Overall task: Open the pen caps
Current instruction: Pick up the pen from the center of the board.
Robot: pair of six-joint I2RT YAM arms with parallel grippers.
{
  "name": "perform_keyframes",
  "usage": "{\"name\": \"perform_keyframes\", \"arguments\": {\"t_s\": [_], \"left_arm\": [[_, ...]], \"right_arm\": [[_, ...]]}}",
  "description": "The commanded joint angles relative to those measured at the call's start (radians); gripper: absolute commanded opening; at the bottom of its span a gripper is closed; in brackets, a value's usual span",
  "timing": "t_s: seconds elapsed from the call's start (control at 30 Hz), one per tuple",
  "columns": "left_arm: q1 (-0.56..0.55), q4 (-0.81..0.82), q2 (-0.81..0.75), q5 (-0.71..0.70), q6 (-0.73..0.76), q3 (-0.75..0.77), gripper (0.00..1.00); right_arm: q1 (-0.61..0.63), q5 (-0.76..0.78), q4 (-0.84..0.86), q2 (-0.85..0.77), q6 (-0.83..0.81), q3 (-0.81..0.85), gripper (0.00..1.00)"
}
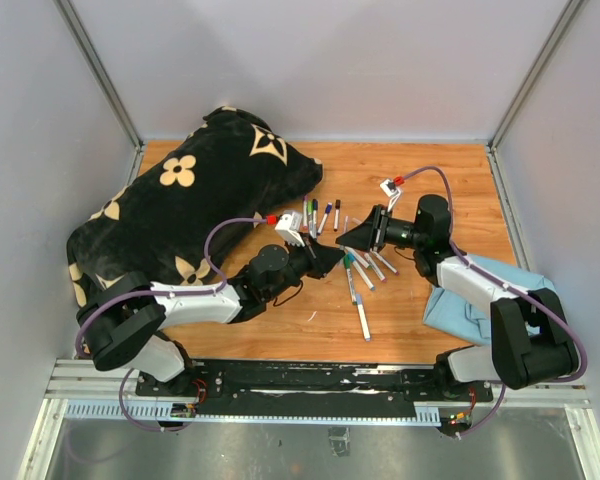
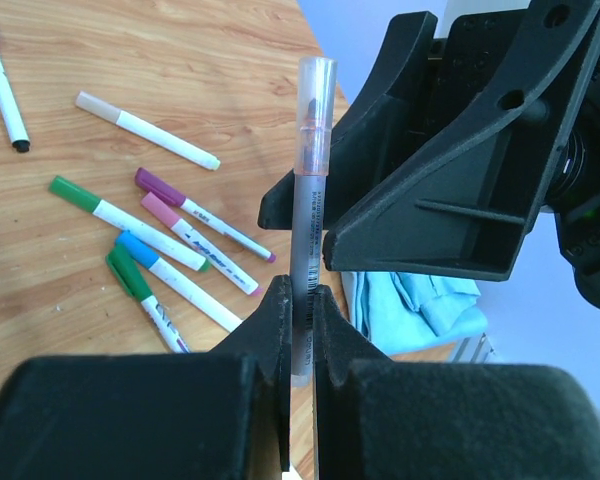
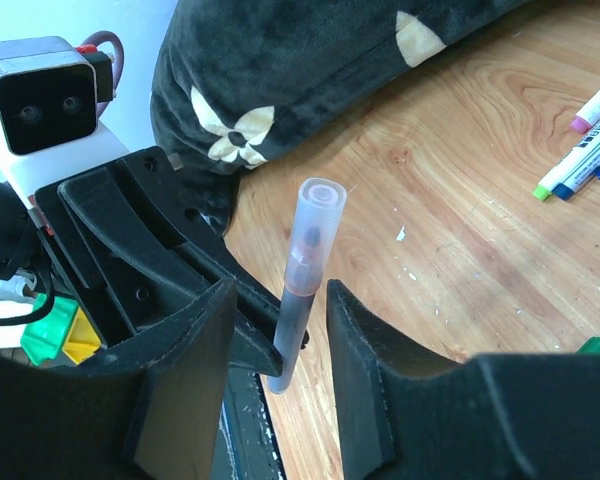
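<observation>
The left gripper point(image 2: 300, 300) is clamped tight on the lower barrel of a pen point(image 2: 307, 240). The pen stands upright across the fingertips, with its clear, pink-tinted cap point(image 2: 315, 110) at the far end. The held pen is in the air over the middle of the table point(image 1: 430, 190), not resting on the wood.

The right gripper point(image 3: 277, 300) faces it from the other side. Its fingers stand part-way apart and straddle the pen, with a sliver of gap on each side, so nothing is gripped there. The barrel just below the cap sits between those fingers, with the cap's end pointing up.

The pen's long axis stands upright, across the line between the grippers. The right arm is therefore the one placed to take the barrel, below the cap. My judgement is that it has to pinch the barrel, not the cap, and then hold the pen while the left lets go. A pinch below the seam would hold the whole pen.

A cluster of loose pens point(image 2: 150, 236) with green, purple, pink and blue caps lies on the table under the grippers. A black pillow point(image 1: 200, 200) fills the far left corner, and a blue cloth point(image 1: 470, 300) lies by the right edge.
</observation>
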Motion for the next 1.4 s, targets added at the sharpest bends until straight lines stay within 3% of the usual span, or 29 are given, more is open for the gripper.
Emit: {"name": "perform_keyframes", "arguments": {"t_s": [0.0,0.2,0.3,0.53,0.7,0.83,1.07,1.17,1.37], "left_arm": [[-0.010,0.039,0.003,-0.018,-0.005,0.024,0.00],[-0.010,0.038,-0.008,-0.018,0.007,0.012,0.02],[-0.010,0.039,-0.024,-0.005,0.021,0.001,0.13],[-0.010,0.038,-0.121,0.051,0.153,-0.069,0.59],[-0.008,0.041,-0.253,0.072,0.255,-0.144,0.72],[0.012,0.073,-0.359,0.089,0.266,-0.195,0.89],[0.175,0.378,-0.276,0.456,-0.013,-0.192,0.91],[0.178,0.419,-0.218,0.474,-0.057,-0.152,0.91],[0.180,0.230,-0.160,0.351,-0.048,-0.055,0.88]], "right_arm": [[0.019,-0.003,0.043,-0.013,0.010,-0.006,0.39],[0.020,-0.013,0.012,-0.013,-0.006,0.008,0.10],[0.020,-0.028,0.000,-0.010,-0.016,0.018,0.02],[0.017,-0.080,-0.025,-0.018,-0.048,0.050,0.01],[0.017,-0.118,-0.050,-0.015,-0.085,0.062,0.01],[0.017,-0.175,-0.071,-0.012,-0.122,0.079,0.01],[0.019,-0.276,-0.190,0.001,-0.209,0.135,0.01],[0.022,-0.292,-0.196,-0.005,-0.226,0.136,0.01],[0.027,-0.307,-0.201,-0.007,-0.236,0.139,0.01]]}}
